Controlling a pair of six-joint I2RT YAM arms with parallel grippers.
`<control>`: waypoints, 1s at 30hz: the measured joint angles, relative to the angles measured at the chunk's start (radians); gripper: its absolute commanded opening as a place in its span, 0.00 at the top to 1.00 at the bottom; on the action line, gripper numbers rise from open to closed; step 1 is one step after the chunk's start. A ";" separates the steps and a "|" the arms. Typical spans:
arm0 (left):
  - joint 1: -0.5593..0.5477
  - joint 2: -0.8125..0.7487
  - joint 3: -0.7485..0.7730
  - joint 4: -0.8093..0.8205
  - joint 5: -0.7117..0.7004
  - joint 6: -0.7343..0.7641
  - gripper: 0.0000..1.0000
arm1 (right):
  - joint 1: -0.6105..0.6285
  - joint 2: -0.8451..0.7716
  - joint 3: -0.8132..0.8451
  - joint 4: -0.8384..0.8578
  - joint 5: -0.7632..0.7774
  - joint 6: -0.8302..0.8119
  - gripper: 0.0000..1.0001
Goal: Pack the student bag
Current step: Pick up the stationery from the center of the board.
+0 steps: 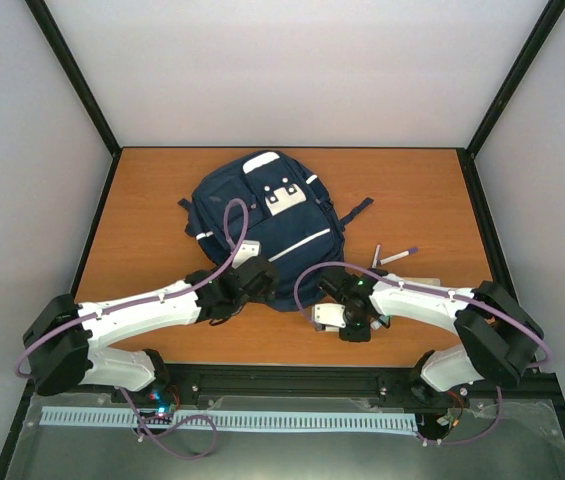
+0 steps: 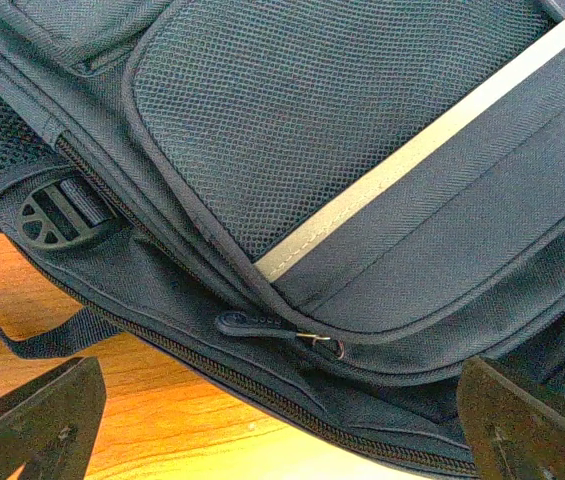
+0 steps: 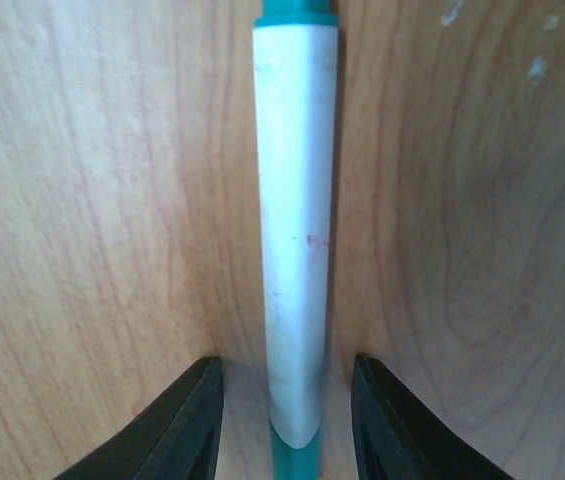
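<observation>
Wood-grain table [image 1: 142, 230] fills the floor of your white-walled cell, and the student bag [image 1: 262, 225] lies flat on it, centred toward the back edge with its front pocket facing up and its dark straps spilling out on both sides. Your left gripper [image 1: 252, 275] sits at the bag's near-left corner with its jaws spread wide and nothing held between them. From the left wrist you look across the lower seam, where a dark zipper pull [image 2: 262, 323] lies along the closed zip under a mesh panel crossed by a pale reflective stripe [image 2: 412, 160]. A black plastic buckle [image 2: 57, 212] shows at the left, and a loose strap [image 2: 32, 340] trails onto the wood. Your right gripper [image 3: 284, 400] points down at the table, just right of the bag's near edge. Its two fingers straddle a white marker [image 3: 297, 230] with teal ends that lies flat on the wood. The jaws are narrowed around it, but a sliver of table shows on each side, so they are not pinching it. Further back on the right, two pens [image 1: 398, 256] lie just beside the bag, one with a purple cap.
</observation>
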 measured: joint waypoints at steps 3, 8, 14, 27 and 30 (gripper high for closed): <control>0.000 -0.005 -0.004 0.000 0.000 0.000 0.01 | 0.000 0.006 0.003 0.001 -0.031 0.014 0.62; 0.000 -0.028 -0.016 0.001 0.000 0.000 0.01 | 0.000 0.033 0.023 0.000 -0.053 0.042 0.69; 0.000 -0.045 -0.019 0.002 0.000 0.000 0.01 | -0.002 0.045 0.032 0.013 -0.052 0.058 0.86; 0.000 -0.044 0.084 -0.076 -0.036 0.134 0.03 | -0.119 -0.042 0.086 -0.070 -0.130 0.051 0.97; 0.000 -0.017 0.138 -0.077 -0.031 0.192 0.07 | -0.195 -0.095 0.134 -0.100 -0.193 0.044 0.97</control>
